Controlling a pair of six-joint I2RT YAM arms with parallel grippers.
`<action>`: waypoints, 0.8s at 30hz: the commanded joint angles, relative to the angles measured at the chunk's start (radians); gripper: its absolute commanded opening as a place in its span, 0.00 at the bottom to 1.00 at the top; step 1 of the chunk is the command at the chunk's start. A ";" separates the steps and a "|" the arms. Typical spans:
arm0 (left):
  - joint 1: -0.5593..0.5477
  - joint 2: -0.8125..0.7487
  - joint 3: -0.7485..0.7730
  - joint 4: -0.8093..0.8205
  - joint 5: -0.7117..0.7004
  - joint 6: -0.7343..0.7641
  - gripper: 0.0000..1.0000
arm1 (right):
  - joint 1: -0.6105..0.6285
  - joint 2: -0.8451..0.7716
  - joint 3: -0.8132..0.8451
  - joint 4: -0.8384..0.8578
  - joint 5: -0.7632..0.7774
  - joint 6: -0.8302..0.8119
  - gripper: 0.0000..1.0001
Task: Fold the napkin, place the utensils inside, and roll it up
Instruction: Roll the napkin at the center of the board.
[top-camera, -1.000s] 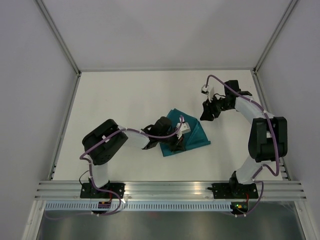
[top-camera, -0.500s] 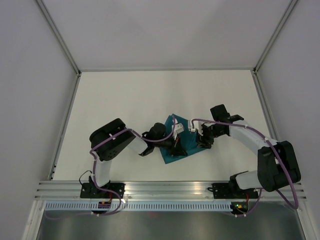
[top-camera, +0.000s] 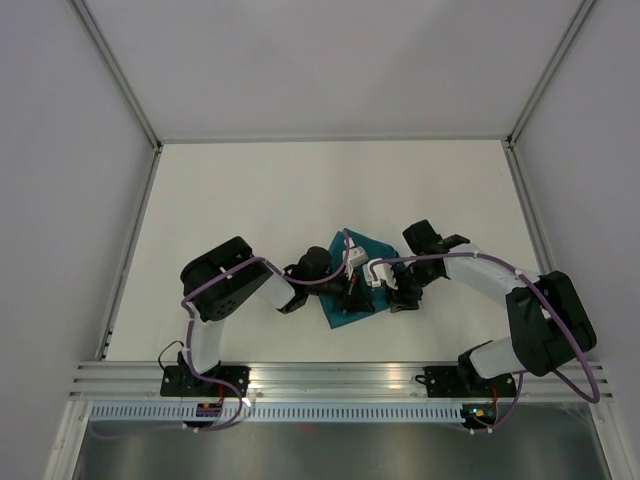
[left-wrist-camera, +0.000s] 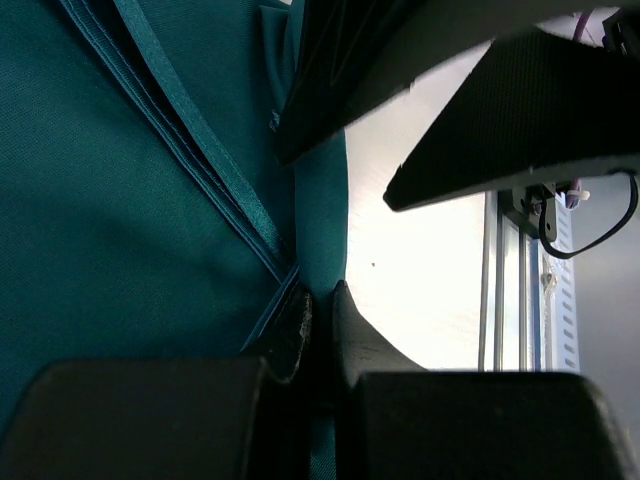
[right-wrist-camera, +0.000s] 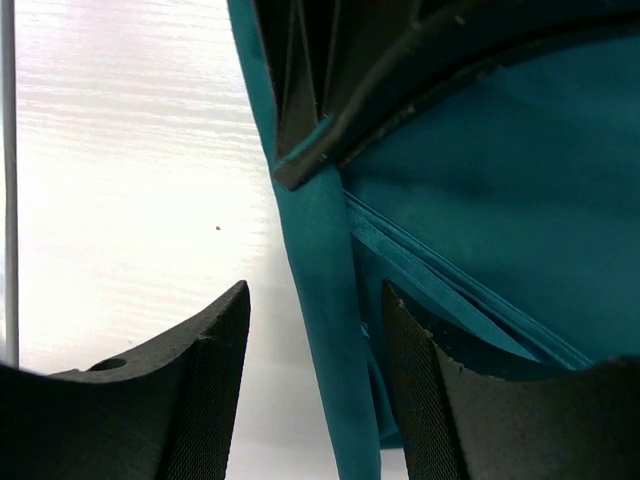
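The teal napkin (top-camera: 340, 300) lies folded small on the white table, mostly under both grippers. My left gripper (top-camera: 355, 298) is shut on the napkin's edge (left-wrist-camera: 322, 225), pinching a strip of cloth between its fingers (left-wrist-camera: 295, 325). My right gripper (top-camera: 393, 295) is open, its fingers (right-wrist-camera: 215, 350) straddling the same folded edge (right-wrist-camera: 325, 300) from the other side, not closed on it. The layered hems of the fold show in both wrist views. The knife is not in view.
The white table (top-camera: 250, 200) is enclosed by grey walls and aluminium posts. A metal rail (top-camera: 340, 378) runs along the near edge, also visible in the left wrist view (left-wrist-camera: 515, 290). The two arms meet over the napkin.
My right arm moved down and toward the near side to the napkin's right edge. The napkin kept about the same folded shape. My left gripper stayed on the cloth.
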 joint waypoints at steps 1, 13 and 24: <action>-0.009 0.081 -0.050 -0.254 -0.059 0.043 0.02 | 0.044 0.009 -0.023 0.053 0.003 -0.006 0.60; 0.025 0.014 -0.027 -0.298 -0.051 0.056 0.13 | 0.056 0.100 -0.023 0.111 0.063 0.059 0.25; 0.062 -0.204 0.037 -0.442 -0.198 0.042 0.43 | 0.051 0.253 0.065 0.018 0.055 0.067 0.09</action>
